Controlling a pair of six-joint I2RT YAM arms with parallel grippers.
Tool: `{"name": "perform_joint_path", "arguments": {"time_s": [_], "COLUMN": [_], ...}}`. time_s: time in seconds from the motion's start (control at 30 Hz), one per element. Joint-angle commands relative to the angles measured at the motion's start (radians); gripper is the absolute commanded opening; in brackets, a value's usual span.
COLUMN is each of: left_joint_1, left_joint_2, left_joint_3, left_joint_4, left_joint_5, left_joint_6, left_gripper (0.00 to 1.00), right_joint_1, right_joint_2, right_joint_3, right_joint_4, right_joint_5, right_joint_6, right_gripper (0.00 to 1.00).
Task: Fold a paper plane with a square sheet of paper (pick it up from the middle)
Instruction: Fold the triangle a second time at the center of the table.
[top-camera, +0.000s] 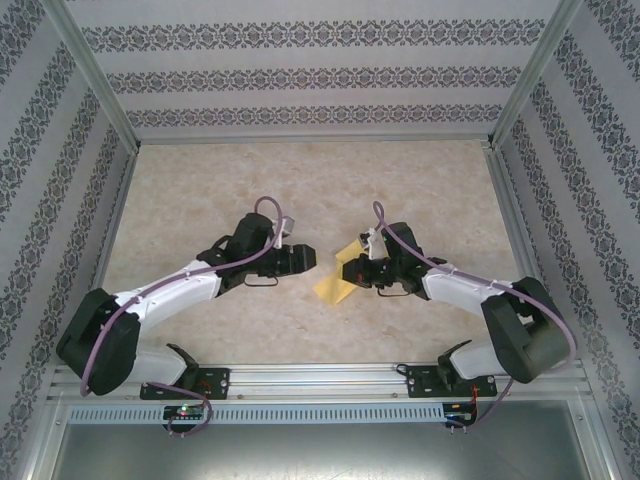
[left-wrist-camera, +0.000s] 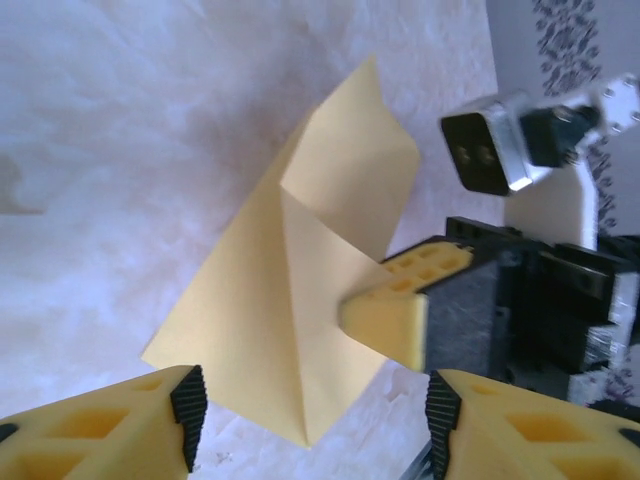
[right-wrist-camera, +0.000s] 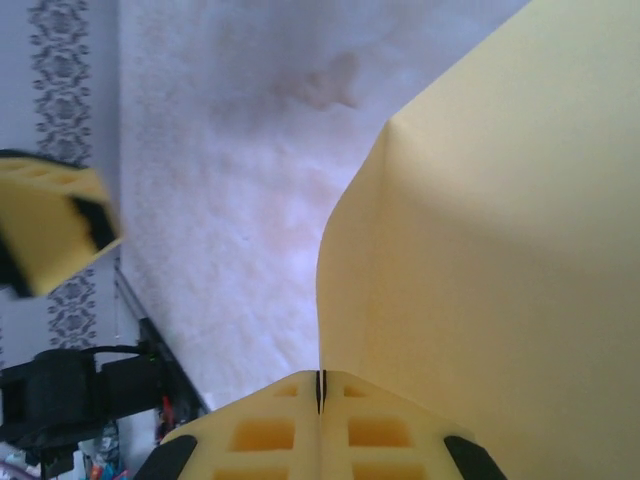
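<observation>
Square sheet of paper (top-camera: 330, 288), partly folded with one corner turned over, we record near the middle of the marbled table (top-camera: 200, 190), one edge clamped between the closed fingers of the right gripper (right-wrist-camera: 321, 385), whose body hides part of it from above, while the left gripper (top-camera: 304, 260) stands just beside it with fingers spread wide.

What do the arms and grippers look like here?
The left arm and right arm: white shells, black joints and bases, a looping mauve cable along each. The left gripper and right gripper: black bodies, chunky yellow fingers with moulded pockets and black ribbed pads.
</observation>
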Motion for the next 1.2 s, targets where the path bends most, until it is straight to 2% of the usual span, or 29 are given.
{"name": "perform_joint_path", "arguments": {"time_s": [0.0, 0.33, 0.57, 0.83, 1.17], "left_joint_1": [0.058, 0.086, 0.086, 0.083, 0.065], "left_joint_2": [-0.04, -0.194, -0.212, -0.18, -0.137], "left_joint_3": [-0.06, -0.149, -0.165, -0.147, -0.131], "left_joint_4": [0.11, 0.336, 0.429, 0.533, 0.584], "left_joint_5": [0.06, 0.065, 0.118, 0.183, 0.218], "left_joint_6": [-0.036, -0.103, -0.148, -0.262, -0.292], "left_gripper": [0.67, 0.79, 0.84, 0.84, 0.82], "right_joint_1": [0.011, 0.012, 0.012, 0.023, 0.037], "right_joint_2": [-0.051, -0.082, -0.064, -0.035, 0.006], "right_joint_3": [0.052, 0.161, 0.222, 0.255, 0.276], "right_joint_4": [-0.014, 0.046, 0.089, 0.166, 0.211], "right_joint_5": [-0.071, -0.173, -0.224, -0.255, -0.263], "right_joint_6": [-0.033, 0.031, 0.06, 0.106, 0.133], "right_gripper": [0.0, 0.0, 0.0, 0.0, 0.0]}}
